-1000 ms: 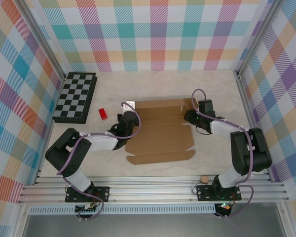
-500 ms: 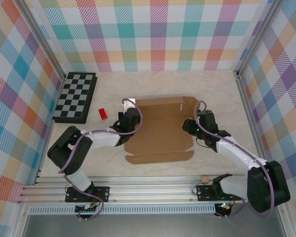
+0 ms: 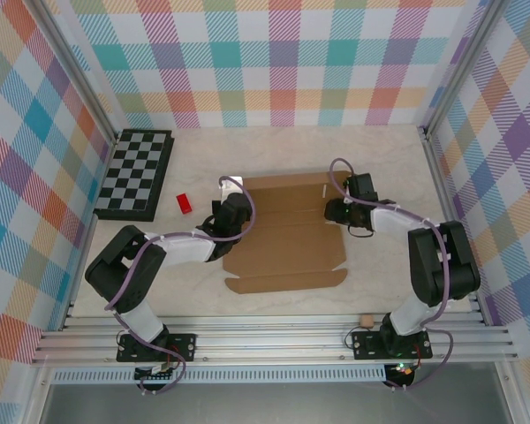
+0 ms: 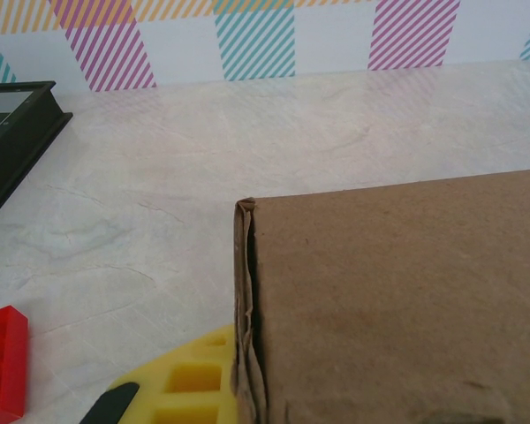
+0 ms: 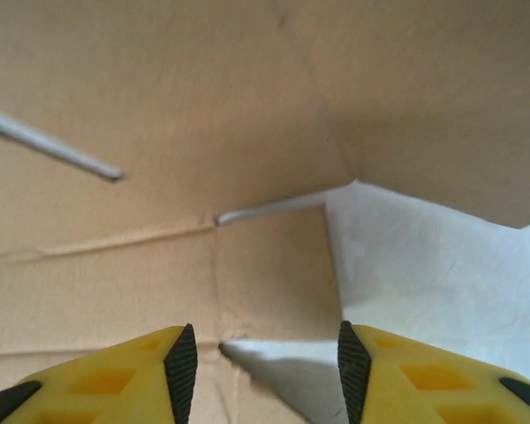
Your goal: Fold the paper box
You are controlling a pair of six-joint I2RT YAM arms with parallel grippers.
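Note:
The paper box (image 3: 287, 237) lies mostly flat in the middle of the table as a brown cardboard sheet with creases and flaps. My left gripper (image 3: 236, 212) sits at its left edge. In the left wrist view one yellow finger (image 4: 184, 387) presses against the doubled-over cardboard edge (image 4: 246, 291), and the sheet hides the other finger. My right gripper (image 3: 337, 212) is at the box's right edge. There its fingers (image 5: 265, 362) stand open, low over the table, pointing at a small side tab (image 5: 269, 274), with nothing between the pads.
A black-and-grey chessboard (image 3: 137, 174) lies at the back left, its corner (image 4: 18, 132) also seen from the left wrist. A red brick (image 3: 185, 203) sits left of the box. A tiny cardboard scrap (image 3: 367, 319) lies near the right arm's base.
The right arm drew back and then reached forward again, its gripper staying by the box's right edge. The left gripper stayed almost still at the left edge. The box barely moved.

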